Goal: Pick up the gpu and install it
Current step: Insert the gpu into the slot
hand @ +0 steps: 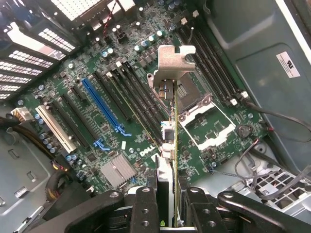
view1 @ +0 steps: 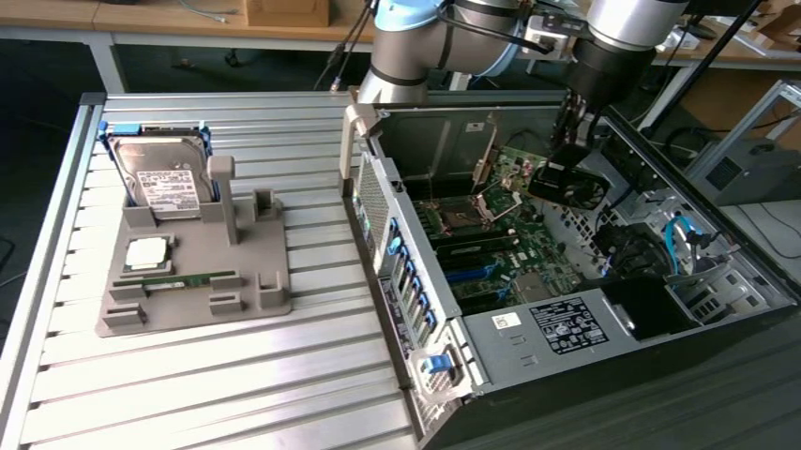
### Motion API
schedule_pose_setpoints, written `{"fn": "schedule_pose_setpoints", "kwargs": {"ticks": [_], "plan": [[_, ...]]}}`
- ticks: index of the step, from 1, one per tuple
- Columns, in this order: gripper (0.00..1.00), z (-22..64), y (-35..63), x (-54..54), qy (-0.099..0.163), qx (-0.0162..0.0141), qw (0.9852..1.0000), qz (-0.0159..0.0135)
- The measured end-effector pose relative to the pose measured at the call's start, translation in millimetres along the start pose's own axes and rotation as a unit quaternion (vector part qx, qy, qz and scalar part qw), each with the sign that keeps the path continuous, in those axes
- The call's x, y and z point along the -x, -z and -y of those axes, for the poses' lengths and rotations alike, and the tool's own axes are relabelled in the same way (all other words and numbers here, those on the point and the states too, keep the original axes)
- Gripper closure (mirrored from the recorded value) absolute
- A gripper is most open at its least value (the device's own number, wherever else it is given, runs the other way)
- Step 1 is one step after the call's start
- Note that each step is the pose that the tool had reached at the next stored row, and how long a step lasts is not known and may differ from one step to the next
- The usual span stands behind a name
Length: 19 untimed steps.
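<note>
The gpu (view1: 569, 185), a dark card, hangs inside the open computer case (view1: 400, 281), above the green motherboard (view1: 501, 253). My gripper (view1: 576, 131) is shut on it from above. In the wrist view the gpu (hand: 173, 121) is seen edge-on, with its silver end bracket (hand: 174, 60) at the far end and my black fingers (hand: 146, 204) clamped on either side of the near end. The card floats over the motherboard (hand: 121, 121), roughly above the black slots between the blue slot (hand: 103, 106) and the processor socket (hand: 206, 121). It is not seated in any slot.
On the slatted table at the exterior view's left, a grey fixture (view1: 201, 291) holds a hard drive (view1: 163, 178), a processor (view1: 146, 251) and a green memory stick (view1: 175, 278). Case walls, a drive cage (hand: 29, 43) and cables (hand: 272, 121) ring the board.
</note>
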<state>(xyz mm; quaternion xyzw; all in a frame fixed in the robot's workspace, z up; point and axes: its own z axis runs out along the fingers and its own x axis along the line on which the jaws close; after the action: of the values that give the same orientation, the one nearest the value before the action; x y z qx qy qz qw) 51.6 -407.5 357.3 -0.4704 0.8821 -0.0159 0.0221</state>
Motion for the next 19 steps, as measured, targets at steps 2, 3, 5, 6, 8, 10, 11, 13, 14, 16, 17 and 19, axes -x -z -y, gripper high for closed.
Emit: {"fn": "schedule_pose_setpoints", "kwargs": {"ticks": [2,3,5,6,8,10,11,13,14,16,17,19], "plan": [[0.73,0.0,-0.1,0.0,0.003,0.0001,1.0,0.0001],[0.73,0.0,-0.1,0.0,0.005,0.0001,1.0,0.0003],[0.73,0.0,-0.1,0.0,0.008,0.0002,1.0,0.0003],[0.73,0.0,-0.2,0.0,0.009,0.0002,1.0,0.0004],[0.73,0.0,-0.3,0.0,0.011,0.0003,0.9999,0.0005],[0.73,0.0,-0.3,0.0,0.014,0.0003,0.9999,0.0007],[0.73,0.0,-0.3,0.0,0.015,0.0004,0.9999,0.0007],[0.73,0.0,-0.4,0.0,0.019,0.0005,0.9998,0.0009],[0.73,0.0,-0.5,0.0,0.02,0.0005,0.9998,0.001],[0.73,0.0,-0.5,0.0,0.022,0.0006,0.9997,0.0011],[0.73,0.0,-0.4,0.0,0.024,0.0006,0.9997,0.0011],[0.73,0.0,-0.5,0.0,0.026,0.0006,0.9997,0.0013]]}}
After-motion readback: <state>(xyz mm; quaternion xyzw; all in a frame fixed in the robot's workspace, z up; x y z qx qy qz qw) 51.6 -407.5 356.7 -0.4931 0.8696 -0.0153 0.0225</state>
